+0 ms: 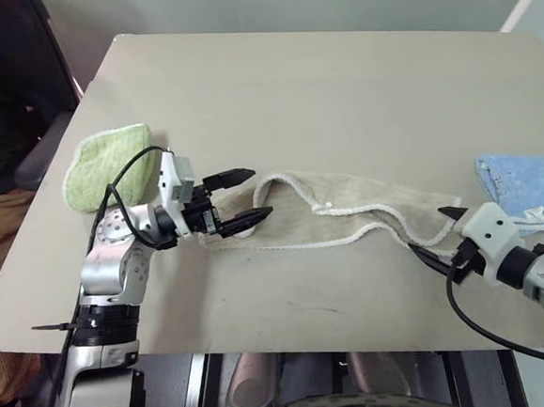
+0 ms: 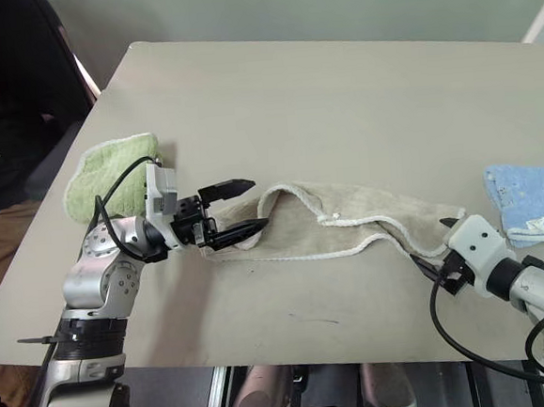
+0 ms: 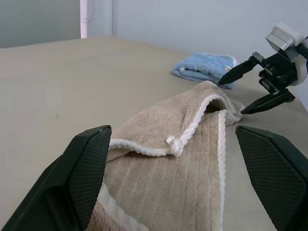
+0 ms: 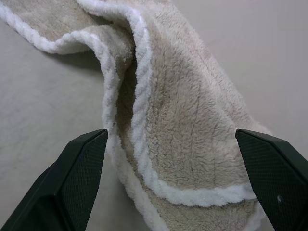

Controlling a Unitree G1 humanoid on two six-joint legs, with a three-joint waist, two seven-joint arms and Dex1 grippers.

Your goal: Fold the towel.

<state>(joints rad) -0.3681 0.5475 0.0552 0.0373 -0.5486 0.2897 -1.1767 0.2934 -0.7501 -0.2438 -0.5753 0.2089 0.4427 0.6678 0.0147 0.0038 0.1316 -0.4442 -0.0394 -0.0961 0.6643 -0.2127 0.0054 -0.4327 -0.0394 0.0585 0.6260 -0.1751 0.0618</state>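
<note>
From left to right across the table, a green cloth, the open left gripper at one end of the rumpled towel, the open right gripper at its other end, and a blue cloth are shown.

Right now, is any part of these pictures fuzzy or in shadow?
Right wrist view: the towel is crisp, with shadow inside its fold. Left wrist view: the near fingers look soft. Head views: even light, faint shadows under the left gripper.

Rumpled towel on table, jaws wide
</note>
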